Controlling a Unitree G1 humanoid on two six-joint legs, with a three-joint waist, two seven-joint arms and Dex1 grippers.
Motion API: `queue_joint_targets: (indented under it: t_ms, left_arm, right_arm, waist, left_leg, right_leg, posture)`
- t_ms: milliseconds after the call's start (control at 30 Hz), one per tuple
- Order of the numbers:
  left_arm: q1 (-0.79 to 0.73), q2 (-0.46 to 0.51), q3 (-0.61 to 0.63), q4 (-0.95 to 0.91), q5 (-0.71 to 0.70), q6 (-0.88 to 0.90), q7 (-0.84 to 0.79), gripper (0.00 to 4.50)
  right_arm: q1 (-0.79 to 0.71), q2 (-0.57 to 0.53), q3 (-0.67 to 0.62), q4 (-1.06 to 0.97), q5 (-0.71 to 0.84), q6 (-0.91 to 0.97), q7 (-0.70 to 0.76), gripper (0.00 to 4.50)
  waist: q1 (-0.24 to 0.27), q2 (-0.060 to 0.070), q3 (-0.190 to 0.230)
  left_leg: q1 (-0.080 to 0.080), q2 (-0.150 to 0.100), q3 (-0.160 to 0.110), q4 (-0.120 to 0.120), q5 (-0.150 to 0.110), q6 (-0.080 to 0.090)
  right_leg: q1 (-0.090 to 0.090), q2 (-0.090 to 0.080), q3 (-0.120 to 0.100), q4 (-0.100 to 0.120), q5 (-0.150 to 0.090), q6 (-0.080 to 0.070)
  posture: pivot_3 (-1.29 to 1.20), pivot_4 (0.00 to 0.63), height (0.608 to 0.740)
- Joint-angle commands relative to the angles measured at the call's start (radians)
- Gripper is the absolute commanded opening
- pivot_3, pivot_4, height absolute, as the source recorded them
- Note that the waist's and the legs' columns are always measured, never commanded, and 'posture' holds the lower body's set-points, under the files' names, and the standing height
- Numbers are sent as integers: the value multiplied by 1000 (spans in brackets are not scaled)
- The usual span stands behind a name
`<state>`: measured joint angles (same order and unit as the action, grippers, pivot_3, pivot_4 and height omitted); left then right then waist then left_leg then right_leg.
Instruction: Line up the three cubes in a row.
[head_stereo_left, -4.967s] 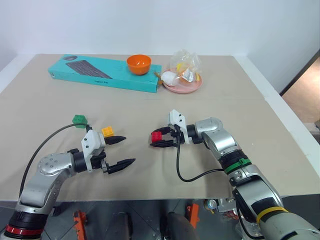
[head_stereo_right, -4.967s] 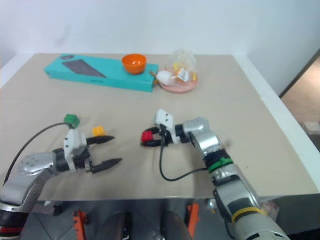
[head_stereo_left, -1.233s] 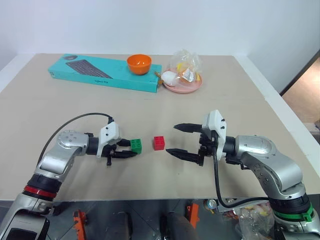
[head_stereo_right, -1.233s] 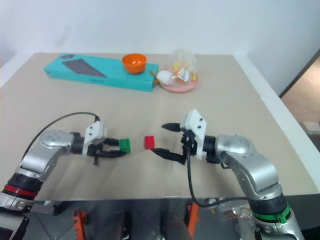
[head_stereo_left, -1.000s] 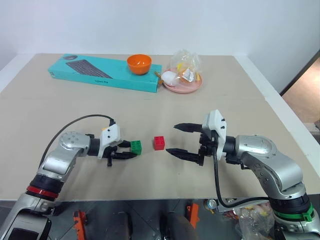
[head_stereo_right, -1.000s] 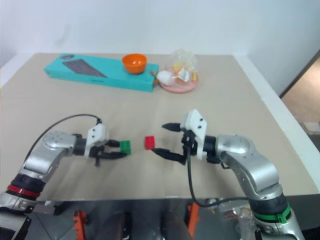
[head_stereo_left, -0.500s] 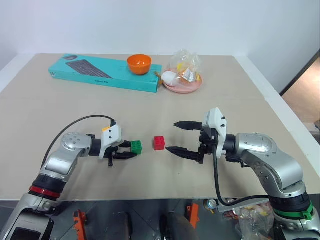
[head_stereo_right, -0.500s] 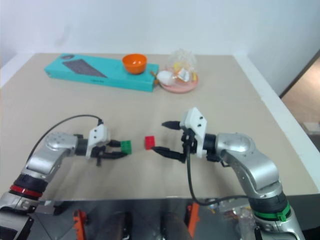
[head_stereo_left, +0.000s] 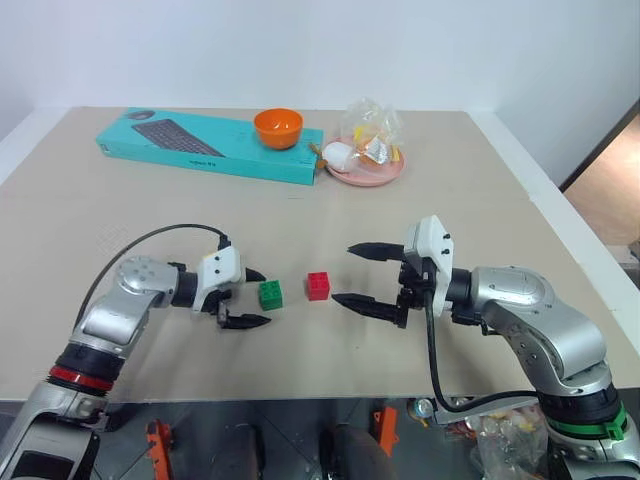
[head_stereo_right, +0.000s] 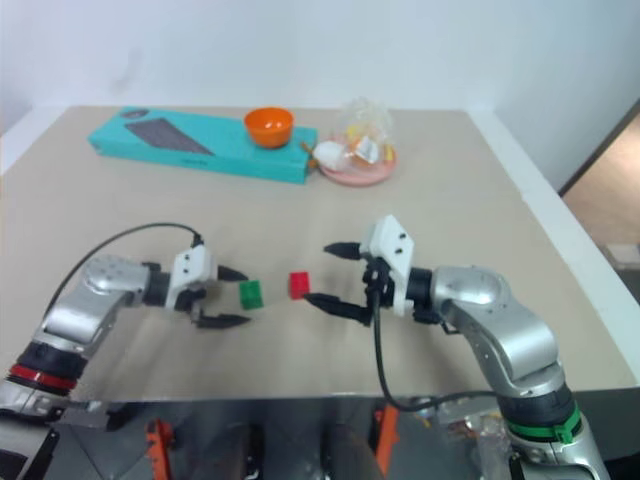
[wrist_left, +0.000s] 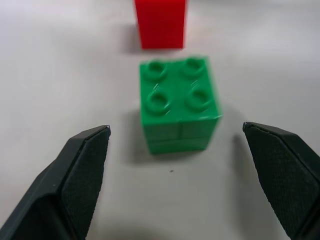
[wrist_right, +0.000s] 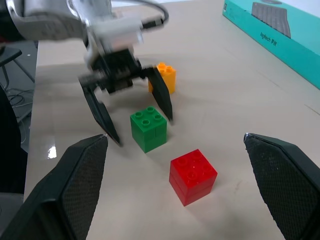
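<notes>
Tabletop scene with 3 cubes and 2 grippers. The green cube (head_stereo_left: 270, 294) sits flat on the beige table (head_stereo_left: 480, 200), studs up, with the red cube (head_stereo_left: 319, 285) just beside it toward the robot's right; a narrow gap separates them. The yellow-orange cube (wrist_right: 163, 76) rests behind the left gripper's fingers, on the far side of the green cube from the red one, so the 3 form a rough row. The left gripper (head_stereo_left: 252, 298) stands with its jaws spread wide, 1 black finger on each side of the green cube and neither touching it; it holds nothing. The right gripper (head_stereo_left: 352, 275) hangs just right of the red cube, its jaws likewise wide apart and empty, fingertips pointing toward the cubes. At the table's far edge lie a teal keyboard box (head_stereo_left: 205, 145), an orange bowl (head_stereo_left: 277, 127) resting on it, and a pink plate (head_stereo_left: 366, 166) carrying a clear bag of small items.
</notes>
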<state>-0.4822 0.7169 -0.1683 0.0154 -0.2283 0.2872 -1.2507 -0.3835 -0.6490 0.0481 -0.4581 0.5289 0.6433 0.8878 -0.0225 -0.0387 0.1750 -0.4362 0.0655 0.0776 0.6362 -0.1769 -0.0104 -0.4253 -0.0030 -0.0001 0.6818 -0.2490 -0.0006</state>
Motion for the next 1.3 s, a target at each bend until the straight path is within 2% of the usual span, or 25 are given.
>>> queue_joint_targets:
  t_ms: [33, 233, 333, 533, 700, 867, 1000, 1167, 1300]
  left_arm:
    - [14, 43, 71, -124, -71, 99, 12, 4473]
    - [17, 66, 138, -222, -133, 229, 87, 4473]
    - [-17, 36, 236, -223, -193, 315, 190, 4473]
    - [41, -59, 403, -236, -210, 278, 409, 4473]
    - [171, -113, 441, -287, -195, 221, 493, 4473]
    - [253, -72, 445, -243, -192, 153, 445, 4473]
    - [255, 8, 413, -148, -181, 102, 324, 4473]
    - [168, 69, 347, 6, -157, 55, 208, 4473]
    - [77, 70, 283, 140, -115, -8, 138, 4473]
  right_arm:
    - [-8, -6, -11, -1, 3, -25, 8, 4500]
    - [-33, -4, 4, 44, -6, -47, 38, 4500]
    - [-62, -5, 14, 83, -14, -62, 60, 4500]
    - [-85, -6, 24, 118, -22, -77, 90, 4500]
    - [-95, -5, 32, 134, -27, -80, 108, 4500]
    - [-104, -2, 41, 150, -38, -87, 122, 4500]
    - [-111, 2, 45, 160, -44, -92, 127, 4500]
    - [-111, 1, 49, 160, -48, -97, 121, 4500]
    - [-100, -1, 45, 146, -49, -92, 110, 4500]
  waist:
    - [0, 0, 0]
    - [0, 0, 0]
    - [0, 0, 0]
    - [0, 0, 0]
    - [0, 0, 0]
    - [1, 0, 0]
    - [0, 0, 0]
    - [1, 0, 0]
    - [2, 0, 0]
  left_leg:
    - [0, 0, 0, 0, 0, 0]
    - [0, 0, 0, 1, 0, 0]
    - [0, -1, 0, 1, 0, 0]
    - [1, 0, 0, 1, 0, 0]
    - [0, -1, 0, 0, 0, 0]
    - [1, 0, 0, 1, 0, 0]
    - [2, 1, 0, 1, 1, 1]
    - [2, 1, 1, 1, 1, 1]
    - [1, 1, 1, 1, 1, 1]
  right_leg:
    - [0, 0, 0, 0, 0, 0]
    - [0, 0, 0, 0, 0, 0]
    - [0, 0, 0, 0, 0, 0]
    - [1, 0, 1, 0, 0, 1]
    - [1, -2, 1, 0, 0, 1]
    - [1, -3, 0, 0, 1, 0]
    - [1, -2, 0, 0, 3, -2]
    - [1, -2, 0, 0, 3, -3]
    - [1, -2, -1, 0, 2, -2]
  posture:
    - [0, 150, 740]
    - [0, 150, 740]
    - [0, 150, 740]
    - [0, 150, 740]
    - [0, 150, 740]
    - [0, 150, 740]
    - [0, 150, 740]
    - [0, 150, 740]
    - [0, 150, 740]
